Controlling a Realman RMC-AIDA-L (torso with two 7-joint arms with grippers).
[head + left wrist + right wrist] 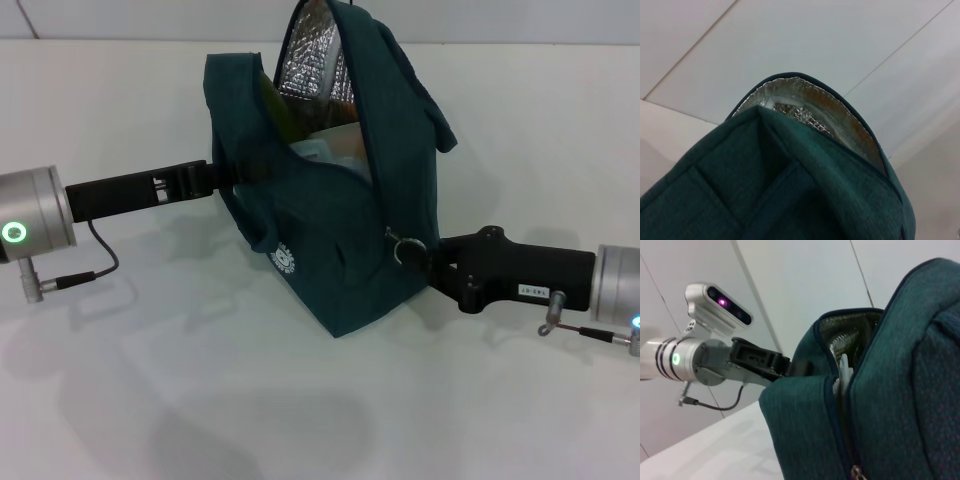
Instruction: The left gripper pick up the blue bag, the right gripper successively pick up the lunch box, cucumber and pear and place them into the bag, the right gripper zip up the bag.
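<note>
The blue bag (330,240) stands tilted at the middle of the table, its top open and its silver foil lining showing. My left gripper (218,178) reaches in from the left and is shut on the bag's side fabric; the right wrist view shows the left gripper (790,367) clamped at the bag's (890,390) rim. Inside the opening lie the clear lunch box (335,150) and a green strip of the cucumber (272,100). The pear is hidden. My right gripper (432,262) sits against the bag's right side, right beside the metal zipper pull (405,248).
The white table (150,400) spreads around the bag, with a pale wall behind. The left arm's cable and plug (70,280) hang under its silver wrist. In the left wrist view only the bag's fabric (790,190) and foil rim (805,95) show.
</note>
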